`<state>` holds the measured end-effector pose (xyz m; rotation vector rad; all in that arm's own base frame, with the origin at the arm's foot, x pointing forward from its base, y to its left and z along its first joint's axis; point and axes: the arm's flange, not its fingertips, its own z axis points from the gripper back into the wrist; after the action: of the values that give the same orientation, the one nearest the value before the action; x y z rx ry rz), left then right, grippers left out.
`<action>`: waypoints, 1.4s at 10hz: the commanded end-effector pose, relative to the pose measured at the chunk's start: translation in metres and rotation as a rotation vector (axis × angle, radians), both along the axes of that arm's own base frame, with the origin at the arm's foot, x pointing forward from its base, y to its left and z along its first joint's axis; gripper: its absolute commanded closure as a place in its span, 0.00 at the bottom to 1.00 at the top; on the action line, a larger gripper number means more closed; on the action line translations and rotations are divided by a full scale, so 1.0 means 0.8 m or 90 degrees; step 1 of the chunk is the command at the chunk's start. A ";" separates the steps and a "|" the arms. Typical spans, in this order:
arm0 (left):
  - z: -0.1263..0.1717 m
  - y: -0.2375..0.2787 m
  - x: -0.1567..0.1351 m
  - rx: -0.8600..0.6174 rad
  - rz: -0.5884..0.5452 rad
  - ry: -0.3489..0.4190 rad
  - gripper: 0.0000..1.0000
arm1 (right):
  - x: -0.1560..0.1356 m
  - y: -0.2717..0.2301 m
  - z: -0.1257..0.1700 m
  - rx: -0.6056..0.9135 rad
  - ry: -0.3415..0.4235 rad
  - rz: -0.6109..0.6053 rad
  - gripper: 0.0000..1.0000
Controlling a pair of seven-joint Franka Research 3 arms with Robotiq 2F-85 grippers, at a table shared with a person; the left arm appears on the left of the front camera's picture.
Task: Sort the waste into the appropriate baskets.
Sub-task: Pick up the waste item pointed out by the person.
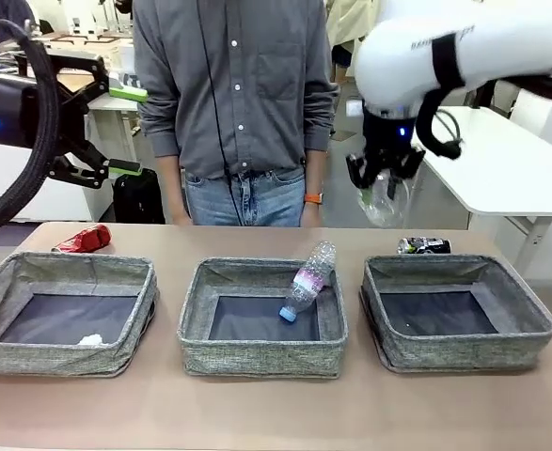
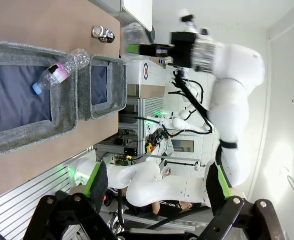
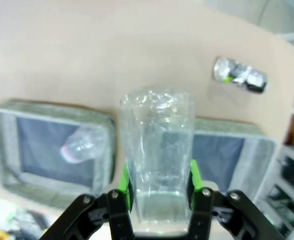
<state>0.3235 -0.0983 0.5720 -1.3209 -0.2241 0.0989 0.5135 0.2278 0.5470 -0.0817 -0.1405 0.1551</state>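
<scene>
Plainly a robotics lab: white worktables (image 1: 511, 160) behind the person (image 1: 238, 94), cabled equipment cabinets (image 2: 142, 82) and aluminium framing (image 2: 21, 205) beside the surface (image 1: 257, 413).

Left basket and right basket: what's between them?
The middle basket, with the bottle in it, cap down and leaning on the far rim. The front view shows this.

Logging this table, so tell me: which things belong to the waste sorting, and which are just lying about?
Belong: clear cup, held by right gripper; bottle; red can; dark can; paper ball; left basket; middle basket; right basket.
Lying about: black bag; white side table.
</scene>
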 end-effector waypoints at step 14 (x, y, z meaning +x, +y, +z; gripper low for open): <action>0.001 -0.001 -0.002 -0.004 0.000 0.005 0.00 | -0.123 0.174 0.246 0.103 0.049 -0.112 0.50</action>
<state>0.3234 -0.0984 0.5720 -1.3205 -0.2242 0.0988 0.4154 0.3654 0.7456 0.0770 -0.0694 -0.0337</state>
